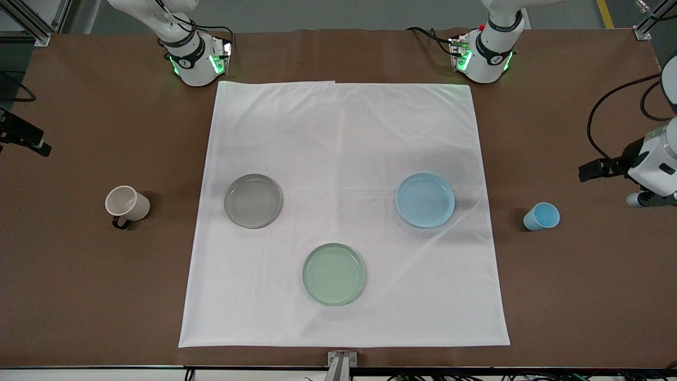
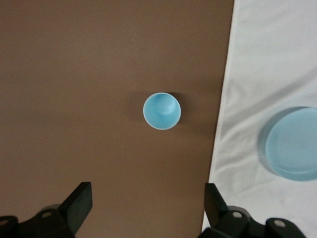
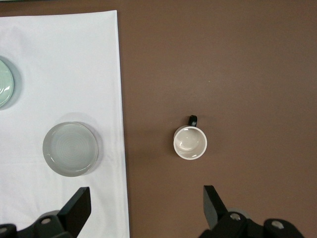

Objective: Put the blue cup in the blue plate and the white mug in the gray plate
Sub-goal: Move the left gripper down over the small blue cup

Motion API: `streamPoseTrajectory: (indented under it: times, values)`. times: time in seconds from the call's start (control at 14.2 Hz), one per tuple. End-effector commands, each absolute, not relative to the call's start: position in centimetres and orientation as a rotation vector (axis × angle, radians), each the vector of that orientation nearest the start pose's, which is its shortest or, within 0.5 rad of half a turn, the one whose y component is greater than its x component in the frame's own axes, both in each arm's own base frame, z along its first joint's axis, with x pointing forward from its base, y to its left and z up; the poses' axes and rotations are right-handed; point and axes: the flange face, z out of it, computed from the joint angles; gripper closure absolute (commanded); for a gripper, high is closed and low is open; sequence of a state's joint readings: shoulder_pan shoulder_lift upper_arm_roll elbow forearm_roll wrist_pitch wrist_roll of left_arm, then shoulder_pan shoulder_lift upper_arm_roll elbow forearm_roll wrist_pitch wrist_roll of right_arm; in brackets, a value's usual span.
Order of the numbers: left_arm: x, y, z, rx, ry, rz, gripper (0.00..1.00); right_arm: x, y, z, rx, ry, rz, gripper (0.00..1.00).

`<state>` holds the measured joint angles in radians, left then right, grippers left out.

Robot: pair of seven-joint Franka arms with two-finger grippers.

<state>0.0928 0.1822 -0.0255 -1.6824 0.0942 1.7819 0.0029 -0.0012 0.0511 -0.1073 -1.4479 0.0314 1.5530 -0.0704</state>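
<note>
the left claw (image 2: 144, 206) is hovering wide open and empty above the blue cup (image 2: 162, 111), which is standing on bare worktop (image 2: 74, 74) beside the blue plate (image 2: 293, 144). the right wrist view is showing the right claw (image 3: 146, 208), spread empty over the white mug (image 3: 190, 143) near the gray plate (image 3: 70, 148).

From high across the table we look down toward both robot bases, taking in the whole white cloth (image 1: 344, 211). Our left wrist camera looks straight down from well above the blue cup (image 2: 162, 111), sharing it and the blue plate (image 2: 294, 144) with the front view. Our right wrist camera does likewise over the white mug (image 3: 190, 143), sharing the gray plate (image 3: 70, 148).
</note>
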Motion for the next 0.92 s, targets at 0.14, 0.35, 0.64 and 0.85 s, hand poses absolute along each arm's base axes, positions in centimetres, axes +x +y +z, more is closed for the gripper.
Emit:
streamPoseTrajectory:
  times: [0.14,0.35,0.64,0.85]
  values:
    - [60.6,8.3,36.5,-3.062,0.023,0.034,0.00,56.8,-5.2,65.3,-3.129,0.048,-0.077,0.00]
    - [60.9,9.8,30.5,-3.074,-0.001,0.061,0.11,56.8,-5.3,65.4,-3.129,0.051,-0.081,0.00]
    - [61.1,10.2,26.0,-3.094,-0.021,0.096,0.35,56.8,-5.2,65.2,-3.127,0.048,-0.074,0.00]
    - [61.0,9.6,24.6,-3.099,-0.012,0.130,0.54,57.3,-5.2,64.4,-3.130,0.046,-0.053,0.00]
